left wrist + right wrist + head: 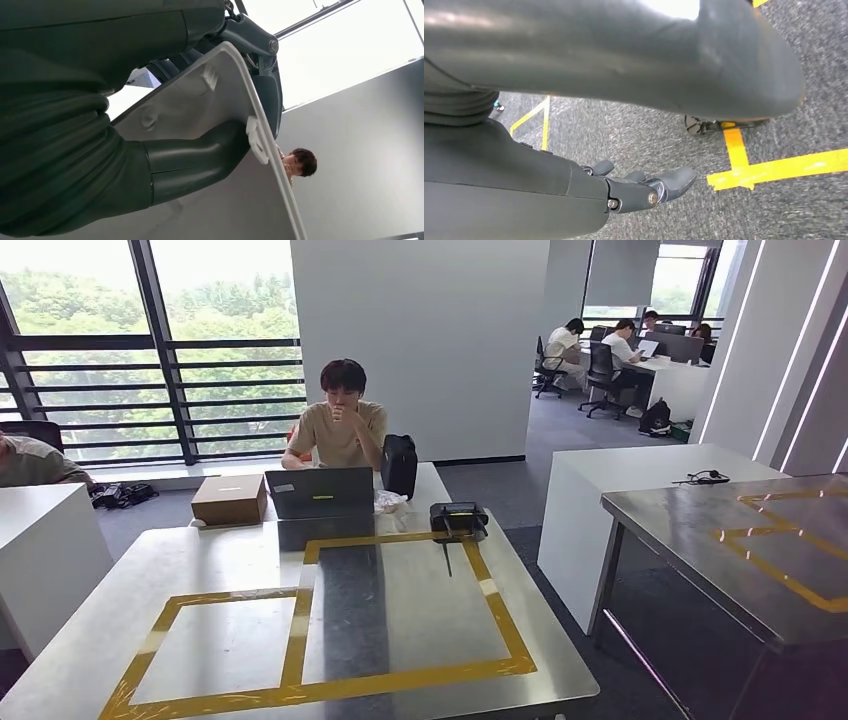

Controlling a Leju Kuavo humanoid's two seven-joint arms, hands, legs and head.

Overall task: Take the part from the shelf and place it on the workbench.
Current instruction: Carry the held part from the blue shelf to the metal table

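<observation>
Left wrist view: left hand (200, 155) grips the part (200, 107) by its edge; right hand (644, 187) spread.

The head view looks forward and down from high on the robot at a taped table (420, 640), with a seated person (340, 420) at 12 o'clock beyond it. The left wrist view sits very close behind the left robot hand (200, 160), tilted upward past a pale part (200, 105); it shares that person (300, 162) with the head view. The right wrist view looks down, close behind the right robot hand (644, 187), at the taped floor (774, 200).
</observation>
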